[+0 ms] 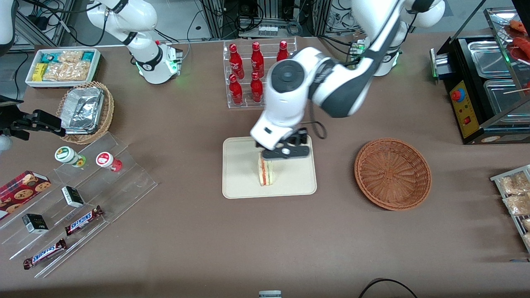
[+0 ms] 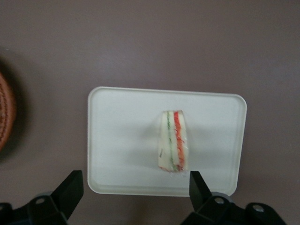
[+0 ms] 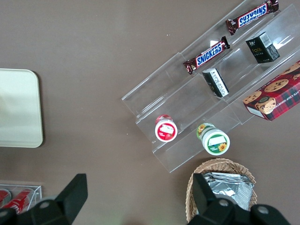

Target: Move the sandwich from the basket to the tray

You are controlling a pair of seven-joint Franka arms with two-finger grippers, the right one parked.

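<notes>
Front view, sandwich (image 1: 265, 172) upright on tray (image 1: 240, 182) (jaws (image 1: 285, 151) spread)

A brown cloth-covered table (image 1: 186, 256) fills the scene under even light with soft shadows. A clear bottle rack (image 1: 258, 74) stands mid-table. Farther from the front camera than the rack, metal frames and cables (image 1: 265, 16) line a grey floor. Toward the working arm's end from the rack sits a black warmer cabinet (image 1: 476, 91). Toward the parked arm's end are a white bin (image 1: 62, 66), a foil basket (image 1: 89, 111) and clear stepped shelves (image 1: 83, 207).
</notes>
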